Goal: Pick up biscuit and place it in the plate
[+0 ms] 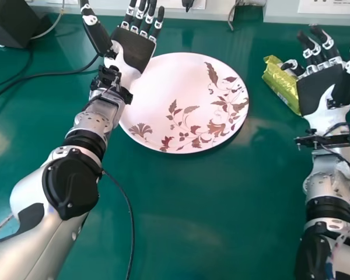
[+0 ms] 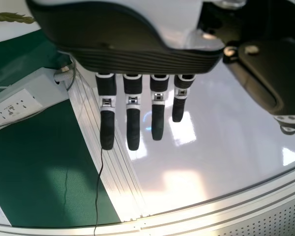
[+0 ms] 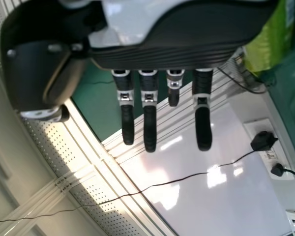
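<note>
The biscuit, in a shiny yellow-green foil packet (image 1: 283,84), lies on the green worktop (image 1: 204,210) to the right of the round pinkish-white plate (image 1: 163,87) with its brown leaf pattern. Just beside the packet is the right hand (image 1: 318,93), its fingers spread and mostly straight, gripping nothing; one finger overlaps the packet's edge in the head view, though whether it touches cannot be told. The left hand (image 1: 133,48), also open and empty, is at the plate's left side.

The packet is probably light, its foil slick and crinkly, the biscuit inside stiff but easily cracked. A gentle pinch across its long sides, near the middle, would likely serve best; the fingers should press only enough to stop it slipping.
</note>
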`<state>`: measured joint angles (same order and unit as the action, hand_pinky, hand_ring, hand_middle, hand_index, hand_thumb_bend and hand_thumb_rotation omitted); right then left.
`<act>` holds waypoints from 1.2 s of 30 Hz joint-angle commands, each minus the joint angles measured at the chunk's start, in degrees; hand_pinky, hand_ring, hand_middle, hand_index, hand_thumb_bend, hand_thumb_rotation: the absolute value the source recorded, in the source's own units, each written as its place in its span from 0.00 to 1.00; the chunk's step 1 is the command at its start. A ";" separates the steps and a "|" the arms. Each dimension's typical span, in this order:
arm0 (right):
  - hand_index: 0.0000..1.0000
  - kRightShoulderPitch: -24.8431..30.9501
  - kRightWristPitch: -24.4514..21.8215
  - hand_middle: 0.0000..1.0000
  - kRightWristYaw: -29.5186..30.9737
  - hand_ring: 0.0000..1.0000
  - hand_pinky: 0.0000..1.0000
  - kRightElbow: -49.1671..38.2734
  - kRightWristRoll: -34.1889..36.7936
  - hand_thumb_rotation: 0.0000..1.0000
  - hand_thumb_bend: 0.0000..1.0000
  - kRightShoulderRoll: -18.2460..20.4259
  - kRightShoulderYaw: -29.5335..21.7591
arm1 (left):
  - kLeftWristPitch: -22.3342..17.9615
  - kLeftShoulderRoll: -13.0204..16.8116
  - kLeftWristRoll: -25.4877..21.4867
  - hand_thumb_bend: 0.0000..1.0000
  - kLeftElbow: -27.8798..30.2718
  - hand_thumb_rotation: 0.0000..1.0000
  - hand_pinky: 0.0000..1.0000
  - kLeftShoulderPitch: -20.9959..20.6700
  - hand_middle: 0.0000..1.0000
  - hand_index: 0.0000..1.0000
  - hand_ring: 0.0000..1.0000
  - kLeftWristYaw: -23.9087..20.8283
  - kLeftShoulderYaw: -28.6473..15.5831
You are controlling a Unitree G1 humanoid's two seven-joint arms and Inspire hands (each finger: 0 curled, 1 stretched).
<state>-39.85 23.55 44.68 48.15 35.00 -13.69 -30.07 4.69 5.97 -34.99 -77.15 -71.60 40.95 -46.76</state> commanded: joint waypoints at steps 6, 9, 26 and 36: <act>0.67 -0.91 2.29 0.64 -3.00 0.50 0.33 1.24 -1.90 0.38 0.68 1.94 1.26 | -0.46 1.23 -0.79 1.00 -0.19 0.90 0.55 -0.79 0.82 0.93 0.69 -0.19 -0.82; 0.67 -1.05 2.93 0.63 -3.64 0.50 0.33 1.08 -2.46 0.38 0.66 2.72 1.90 | -0.55 2.06 -0.11 1.00 -0.19 0.92 0.57 -0.65 0.85 0.96 0.71 0.75 -0.31; 0.68 -1.52 4.64 0.66 -5.07 0.56 0.37 1.28 -2.73 0.27 0.66 2.60 2.06 | -1.90 3.29 2.21 1.00 -0.29 0.90 0.58 -0.37 0.84 0.94 0.72 3.44 1.09; 0.68 1.05 10.93 0.69 -14.71 0.62 0.39 -6.30 -9.69 0.25 0.65 3.73 5.04 | -2.21 3.13 2.71 1.00 -0.30 0.80 0.66 -0.53 0.85 0.96 0.76 3.62 1.01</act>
<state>-40.25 33.44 31.14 43.66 25.93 -10.79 -25.53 2.80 9.09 -32.61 -77.16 -71.61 43.93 -46.20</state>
